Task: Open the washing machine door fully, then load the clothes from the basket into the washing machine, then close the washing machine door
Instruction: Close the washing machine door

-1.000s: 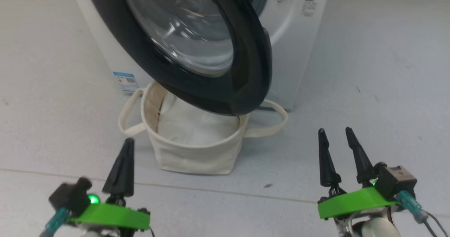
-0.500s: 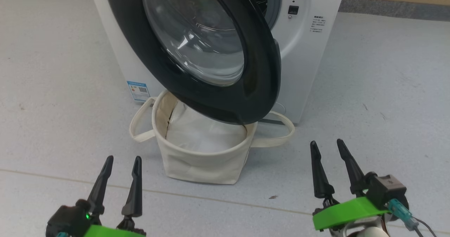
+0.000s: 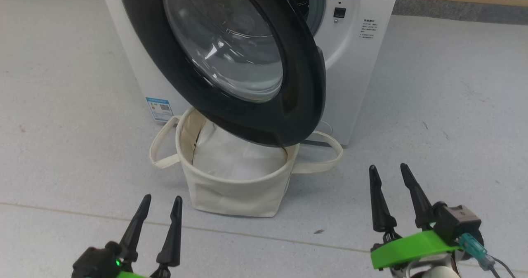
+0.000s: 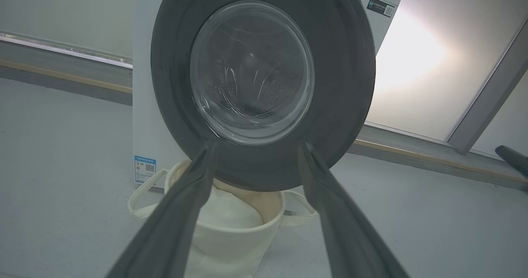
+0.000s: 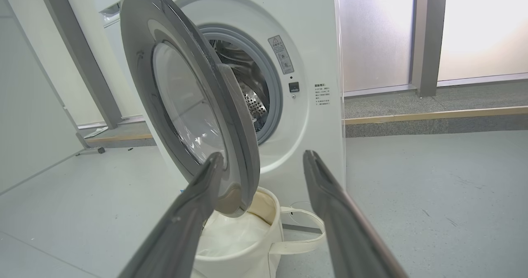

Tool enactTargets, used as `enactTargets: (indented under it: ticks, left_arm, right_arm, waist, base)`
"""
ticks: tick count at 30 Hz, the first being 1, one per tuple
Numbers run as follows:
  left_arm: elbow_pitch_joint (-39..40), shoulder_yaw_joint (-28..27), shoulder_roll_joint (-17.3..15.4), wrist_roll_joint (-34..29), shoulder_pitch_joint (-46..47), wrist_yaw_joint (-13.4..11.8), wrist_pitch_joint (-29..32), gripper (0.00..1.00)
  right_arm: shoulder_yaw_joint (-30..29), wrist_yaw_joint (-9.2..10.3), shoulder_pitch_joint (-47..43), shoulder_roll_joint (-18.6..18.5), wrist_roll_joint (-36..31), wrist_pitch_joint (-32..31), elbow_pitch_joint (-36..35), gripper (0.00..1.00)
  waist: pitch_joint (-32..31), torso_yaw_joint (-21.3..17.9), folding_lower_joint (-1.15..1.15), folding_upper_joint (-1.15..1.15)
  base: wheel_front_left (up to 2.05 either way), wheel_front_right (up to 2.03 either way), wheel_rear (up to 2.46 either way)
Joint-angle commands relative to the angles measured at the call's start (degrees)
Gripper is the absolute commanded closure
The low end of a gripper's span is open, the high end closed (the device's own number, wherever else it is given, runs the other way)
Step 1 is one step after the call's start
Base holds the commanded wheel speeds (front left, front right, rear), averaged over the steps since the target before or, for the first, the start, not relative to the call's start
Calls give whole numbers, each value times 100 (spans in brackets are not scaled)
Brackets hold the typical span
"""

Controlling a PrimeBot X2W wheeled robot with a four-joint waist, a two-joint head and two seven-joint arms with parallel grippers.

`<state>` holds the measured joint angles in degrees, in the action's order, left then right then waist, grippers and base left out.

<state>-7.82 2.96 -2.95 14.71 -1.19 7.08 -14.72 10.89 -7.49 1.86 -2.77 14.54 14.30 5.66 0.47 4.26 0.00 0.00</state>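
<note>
Quick status: the large round washing machine door with the glossy black rim and bulging clear glass [image 3: 231, 51] is only swung partway out from the big white front-loading washing machine [image 3: 350, 71] at upper middle of the head view. It's hung right over the round cream canvas basket with loop handles [image 3: 231, 191]. Plain white cloth [image 3: 239, 158] is seen inside; the bear-print garment can't be made out. The left gripper [image 3: 163, 197] at lower left and the right gripper [image 3: 387, 166] at lower right are both spread apart, with nothing held. The door's free edge is turned toward the lower right, so it's probably reached more easily by the right arm.
</note>
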Motion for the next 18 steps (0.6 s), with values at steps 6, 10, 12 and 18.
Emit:
enactTargets:
  ticks: [6,10,12,18]
  left_arm:
    - [121,-135,7,-6,200,15,-28,0]
    - [88,-106,7,7,208,20,-28,0]
    - [61,-72,7,21,223,21,-28,0]
    - [26,95,7,65,357,24,-28,0]
  right_arm:
    - [51,0,46,-10,4,70,-129,0]
    - [-116,0,66,-10,231,70,-180,0]
    - [-233,0,100,-10,392,70,-216,0]
    - [-146,0,437,-10,343,70,-360,0]
  waist:
    - [12,10,0,0]
    - [30,41,0,0]
    - [46,75,0,0]
    - [244,240,0,0]
  base:
    - [0,0,0]
    - [0,0,0]
    - [0,0,0]
    - [0,0,0]
